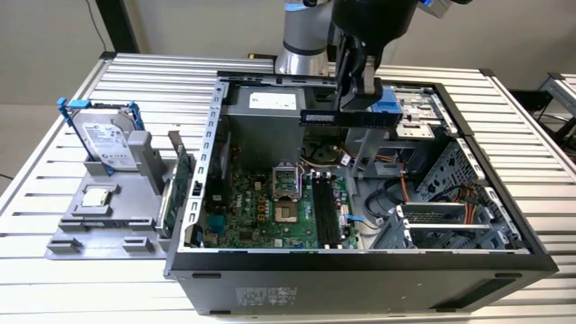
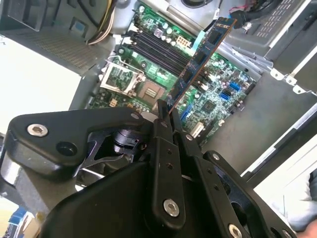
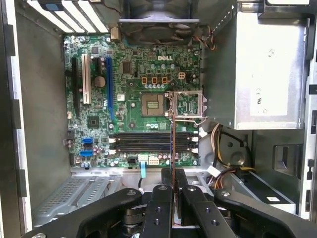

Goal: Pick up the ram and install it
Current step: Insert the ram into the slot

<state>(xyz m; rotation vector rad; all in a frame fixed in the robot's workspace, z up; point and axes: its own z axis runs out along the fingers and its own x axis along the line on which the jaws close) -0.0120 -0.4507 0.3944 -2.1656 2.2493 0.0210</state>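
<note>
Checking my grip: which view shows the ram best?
The second wrist view: the ram shows its chip face, clamped in the gripper. Exterior view shows it level above the case; first wrist view, edge-on.

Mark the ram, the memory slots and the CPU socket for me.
the ram (image 2: pixel 204 55), second wrist view, middle of its chip face.
the memory slots (image 3: pixel 143 142), first wrist view, middle of the black rows.
the CPU socket (image 3: pixel 152 103), first wrist view, centre of the socket.

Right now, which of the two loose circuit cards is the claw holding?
The narrow dark blue memory stick, clamped in the claw above the open computer case. The green card stands upright outside the case.
</note>
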